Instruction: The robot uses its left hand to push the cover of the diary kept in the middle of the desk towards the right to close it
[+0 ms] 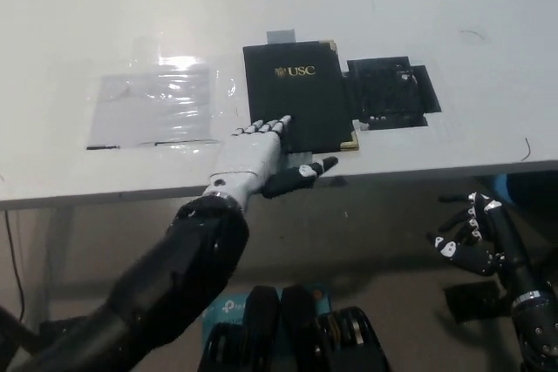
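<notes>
A white table (418, 6) fills the upper part of the head view, its near edge running across the middle; below it lies dim floor, with no more of the room to be told. The diary (296, 98) lies near that front edge, about midway along it — shut, its black cover up, gold lettering and gold corners showing. A grey tab (281, 36) peeks out just behind the diary's far edge. Left of the diary a clear plastic sheet (157, 106) lies flat on the table, glaring under the light. Touching the diary's right side is a flat black patch (391, 91), what it is I cannot tell.

The left hand (253, 152) rests palm down at the diary's near left corner, fingers (272, 126) straight and close together, tips on the cover, thumb stuck out toward the right past the table edge. The right hand (471, 237) hangs below the table, well right of the diary, fingers loosely spread and holding nothing.

By my judgement the closing is done — the cover lies flat with no page showing. What seems left is only lifting the left hand off and clear.
</notes>
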### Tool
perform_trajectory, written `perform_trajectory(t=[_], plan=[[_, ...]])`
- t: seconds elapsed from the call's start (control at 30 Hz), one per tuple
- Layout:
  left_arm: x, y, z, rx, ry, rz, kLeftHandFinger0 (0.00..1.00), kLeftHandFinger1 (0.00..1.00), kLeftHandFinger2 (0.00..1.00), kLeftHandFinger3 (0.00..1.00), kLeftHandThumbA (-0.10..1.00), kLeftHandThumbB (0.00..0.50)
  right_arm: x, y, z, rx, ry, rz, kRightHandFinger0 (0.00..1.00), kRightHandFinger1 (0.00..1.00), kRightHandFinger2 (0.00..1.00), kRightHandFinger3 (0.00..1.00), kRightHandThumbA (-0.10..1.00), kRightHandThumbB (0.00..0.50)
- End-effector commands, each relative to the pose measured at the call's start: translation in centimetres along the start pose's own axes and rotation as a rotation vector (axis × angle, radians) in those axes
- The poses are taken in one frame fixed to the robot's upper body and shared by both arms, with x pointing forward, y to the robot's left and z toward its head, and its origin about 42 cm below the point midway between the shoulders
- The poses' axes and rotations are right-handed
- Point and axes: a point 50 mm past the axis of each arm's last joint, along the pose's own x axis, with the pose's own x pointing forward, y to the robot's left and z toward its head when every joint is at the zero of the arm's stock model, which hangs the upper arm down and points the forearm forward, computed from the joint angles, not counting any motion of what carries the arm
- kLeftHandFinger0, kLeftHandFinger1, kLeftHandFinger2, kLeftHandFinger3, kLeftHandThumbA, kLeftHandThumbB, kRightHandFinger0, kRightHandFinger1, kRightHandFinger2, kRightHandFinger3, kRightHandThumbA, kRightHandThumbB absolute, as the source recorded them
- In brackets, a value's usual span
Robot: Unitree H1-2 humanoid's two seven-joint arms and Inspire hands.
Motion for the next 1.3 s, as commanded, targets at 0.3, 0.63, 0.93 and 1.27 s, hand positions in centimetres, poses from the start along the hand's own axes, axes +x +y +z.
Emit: perform_trajectory(t=[0.3, 0.63, 0.93, 1.27], plan=[[-12.3, 9.2, -3.6, -1.593, -0.307, 0.220, 1.00, 1.00, 1.00, 1.00, 1.00, 0.251, 0.6, -1.5, 1.7, 0.023, -0.087, -0.061, 0.23, 0.29, 0.40, 0.70, 0.78, 0.067], [-21.9, 4.5, -16.4, -2.010, -0.250, 0.462, 1.00, 1.00, 1.00, 1.00, 1.00, 0.242, 0.4, -2.0, 1.4, 0.001, -0.091, -0.075, 0.21, 0.27, 0.38, 0.68, 0.77, 0.064], [-28.4, 0.4, -23.0, -2.035, -0.076, 0.651, 1.00, 1.00, 1.00, 1.00, 1.00, 0.314, 0.8, -2.2, 1.5, 0.022, -0.080, -0.077, 0.25, 0.31, 0.43, 0.71, 0.78, 0.059], [-29.6, -1.9, -24.8, -1.964, 0.101, 0.762, 1.00, 1.00, 1.00, 1.00, 0.98, 0.363, 1.0, -2.6, 1.5, 0.011, -0.088, -0.095, 0.22, 0.30, 0.43, 0.69, 0.79, 0.054]])
